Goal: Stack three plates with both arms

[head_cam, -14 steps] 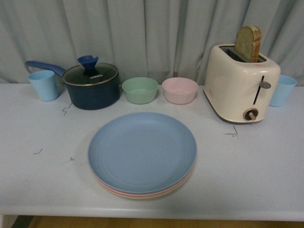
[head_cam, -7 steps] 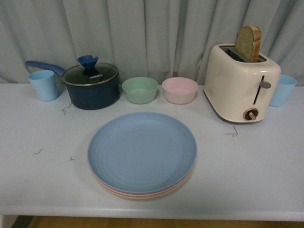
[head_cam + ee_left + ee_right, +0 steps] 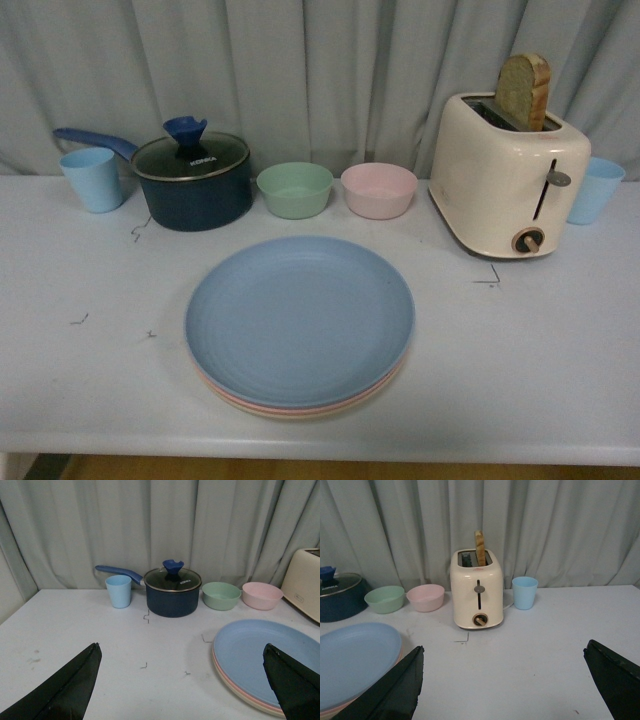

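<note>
Plates (image 3: 300, 325) sit stacked, blue on top; both arms' jaws spread wide, empty

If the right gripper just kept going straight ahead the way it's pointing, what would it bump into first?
Probably the cream toaster, which sits nearly dead ahead of the open right gripper across bare table. The light blue cup stands just beside that line. Depth is hard to judge, so a downward tilt could meet the table first.

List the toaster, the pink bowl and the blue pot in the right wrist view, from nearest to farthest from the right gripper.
From the right gripper, open and holding nothing:
1. Toaster, straight ahead, bread slice standing in its slot.
2. Pink bowl, beyond the toaster toward the left arm's side.
3. Blue pot, farthest, at the frame's edge.
</note>
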`<state>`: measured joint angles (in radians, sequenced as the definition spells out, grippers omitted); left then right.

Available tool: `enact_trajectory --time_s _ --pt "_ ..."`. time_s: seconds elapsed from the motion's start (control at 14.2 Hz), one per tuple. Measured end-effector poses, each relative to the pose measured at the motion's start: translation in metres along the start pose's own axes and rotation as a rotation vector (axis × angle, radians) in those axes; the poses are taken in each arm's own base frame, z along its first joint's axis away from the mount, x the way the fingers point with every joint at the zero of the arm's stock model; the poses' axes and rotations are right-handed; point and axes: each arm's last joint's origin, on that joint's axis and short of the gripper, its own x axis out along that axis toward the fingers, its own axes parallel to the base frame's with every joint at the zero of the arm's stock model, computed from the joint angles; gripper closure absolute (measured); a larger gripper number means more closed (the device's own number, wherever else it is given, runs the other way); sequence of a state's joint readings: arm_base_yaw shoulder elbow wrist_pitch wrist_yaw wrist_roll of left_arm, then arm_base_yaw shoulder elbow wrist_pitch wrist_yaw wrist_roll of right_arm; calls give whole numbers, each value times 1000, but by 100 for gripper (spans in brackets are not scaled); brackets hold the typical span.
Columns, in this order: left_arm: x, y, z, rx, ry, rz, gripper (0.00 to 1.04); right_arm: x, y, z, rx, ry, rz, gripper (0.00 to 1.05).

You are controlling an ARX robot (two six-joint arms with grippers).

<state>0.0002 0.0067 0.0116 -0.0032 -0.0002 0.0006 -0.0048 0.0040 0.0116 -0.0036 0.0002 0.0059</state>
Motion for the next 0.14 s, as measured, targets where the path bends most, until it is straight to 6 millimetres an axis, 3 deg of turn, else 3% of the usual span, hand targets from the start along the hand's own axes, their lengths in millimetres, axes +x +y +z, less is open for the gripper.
enact_trajectory --time_s 0.14 --pt "0 0 0 0 0 0 7 0 0 0 0 0 0 6"
